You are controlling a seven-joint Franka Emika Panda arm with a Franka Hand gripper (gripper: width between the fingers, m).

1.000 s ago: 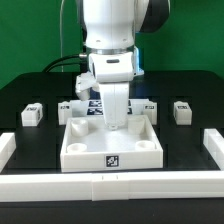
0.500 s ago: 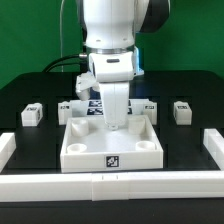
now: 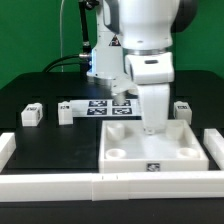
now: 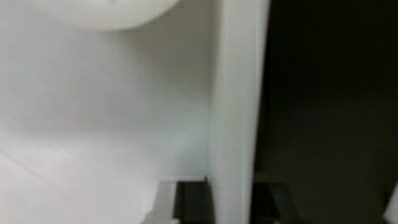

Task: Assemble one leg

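The small white cuboid plastic leg [image 3: 32, 115] at nine o'clock is judged light and stiff, best gripped across flat sides. The hand [image 3: 152, 127] is closed.

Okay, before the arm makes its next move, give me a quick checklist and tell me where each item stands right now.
1. Tool grip: it is down inside the square tray part, by the far wall. Open or shut: shut.
2. Tray lying flat on the table: ok.
3. Loose legs lying on their sides and unobstructed, namely the far-left leg, second leg and right leg: ok.
4. A leg fitted to the tray: none seen, not ok.
5. Marker board tags showing: ok.
6. Wrist view sharp enough to guide by: blurred, not ok.
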